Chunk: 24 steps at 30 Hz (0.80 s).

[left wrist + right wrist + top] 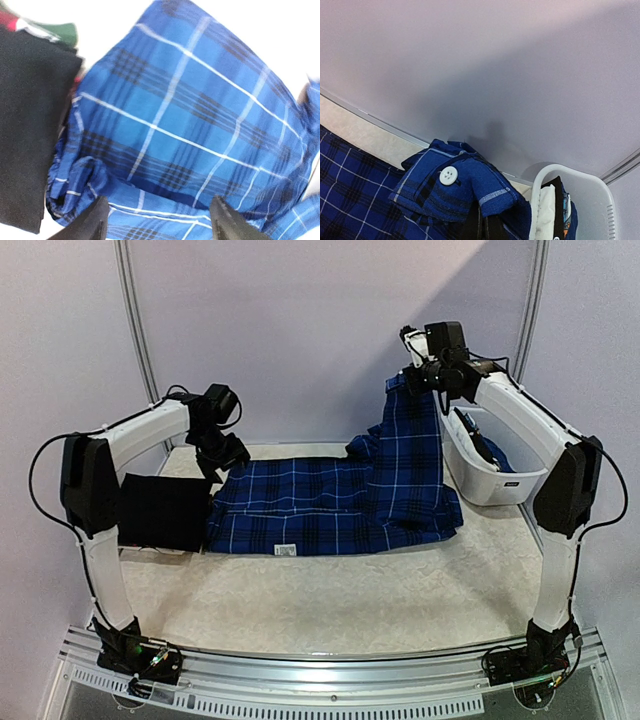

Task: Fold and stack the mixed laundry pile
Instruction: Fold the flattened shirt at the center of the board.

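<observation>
Right gripper (pixel 413 380) is raised high at the back right, its fingers closed on the blue plaid shirt (pixel 340 505). One part of the shirt hangs from it like a curtain, and the rest lies spread on the table (pixel 350 600). Its wrist camera shows what the overhead view cannot: a cuff (pixel 445 192) with a white button (pixel 448 175) bunched at the fingers, and clothes (pixel 546 205) packed inside the white basket (pixel 492 485) just beside it.

Left gripper (pixel 222 460) is low over the shirt's left edge. From above I cannot tell how its jaws stand, but its own camera shows the two dark fingers (pixel 92 225) well apart, with plaid cloth beneath them. That view also shows the black garment (pixel 165 510), folded flat and touching the shirt's edge. Red and green cloth (pixel 57 32) shows past the black garment's far edge, which the top view does not show.
</observation>
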Available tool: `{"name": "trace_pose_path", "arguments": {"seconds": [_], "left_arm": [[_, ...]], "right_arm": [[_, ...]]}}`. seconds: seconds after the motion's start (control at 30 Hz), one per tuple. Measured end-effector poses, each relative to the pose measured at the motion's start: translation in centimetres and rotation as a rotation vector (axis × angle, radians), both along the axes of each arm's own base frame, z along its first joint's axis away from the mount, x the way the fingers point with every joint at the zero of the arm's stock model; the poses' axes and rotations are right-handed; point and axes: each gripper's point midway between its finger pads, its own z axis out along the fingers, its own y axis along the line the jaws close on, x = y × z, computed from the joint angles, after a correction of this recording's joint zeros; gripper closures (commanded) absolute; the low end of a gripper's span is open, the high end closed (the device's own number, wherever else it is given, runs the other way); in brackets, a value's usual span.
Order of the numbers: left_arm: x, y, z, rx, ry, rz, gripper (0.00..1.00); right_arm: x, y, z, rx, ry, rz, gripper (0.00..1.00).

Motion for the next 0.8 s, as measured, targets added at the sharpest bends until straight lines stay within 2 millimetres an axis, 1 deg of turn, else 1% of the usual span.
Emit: {"name": "trace_pose_path", "arguments": {"seconds": [0.07, 0.13, 0.2, 0.27, 0.37, 0.43, 0.53, 0.67, 0.73, 0.8], "left_arm": [[-0.1, -1.4, 0.6, 0.02, -0.031, -0.104, 0.46], [-0.6, -3.6, 0.5, 0.02, -0.051, -0.217, 0.5], [-1.5, -6.4, 0.1, -0.012, -0.068, -0.341, 0.52], [-2.8, -9.7, -0.4, -0.059, -0.081, -0.475, 0.54], [-4.3, -14.2, -0.7, -0.136, -0.105, -0.642, 0.57], [-4.9, -16.7, -1.0, -0.178, -0.11, -0.723, 0.57], [-4.9, -20.5, -2.2, -0.236, -0.12, -0.818, 0.6], [-4.7, -23.6, -4.7, -0.285, -0.1, -0.882, 0.62], [-4.6, -24.6, -5.9, -0.304, -0.088, -0.899, 0.63], [-4.7, -25.1, -7.1, -0.316, -0.069, -0.908, 0.63]], "right_arm": [[-0.1, 0.3, 0.0, 0.028, 0.004, 0.002, 1.0], [-0.1, 0.3, 0.3, 0.049, 0.0, -0.008, 1.0], [-0.1, 0.1, 0.8, 0.063, -0.007, -0.021, 1.0], [-0.1, 0.0, 1.0, 0.077, -0.012, -0.032, 1.0], [-0.1, -0.2, 0.9, 0.086, -0.004, -0.045, 1.0], [-0.1, -0.3, 0.7, 0.096, 0.003, -0.057, 1.0], [-0.3, -0.4, 0.3, 0.121, 0.025, -0.074, 1.0], [-0.7, -0.3, -0.6, 0.185, 0.072, -0.09, 1.0], [-1.0, 0.1, -1.1, 0.229, 0.106, -0.087, 1.0], [-1.4, 0.7, -1.5, 0.278, 0.139, -0.078, 1.0]]}}
